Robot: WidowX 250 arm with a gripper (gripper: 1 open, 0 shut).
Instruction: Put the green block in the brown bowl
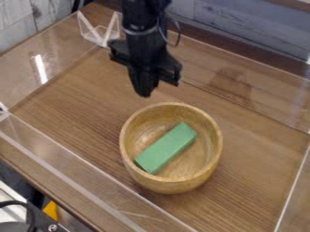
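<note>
Arm [143, 18] cut off by top edge; table [72, 118] beyond both sides.

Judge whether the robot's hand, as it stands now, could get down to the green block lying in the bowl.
Probably yes. The green block lies uncovered in the open-topped brown bowl, and the hand hangs just beyond its far rim with nothing between. Its fingers are shut, so they must open first.

One raised front view, angled down, near.
</note>
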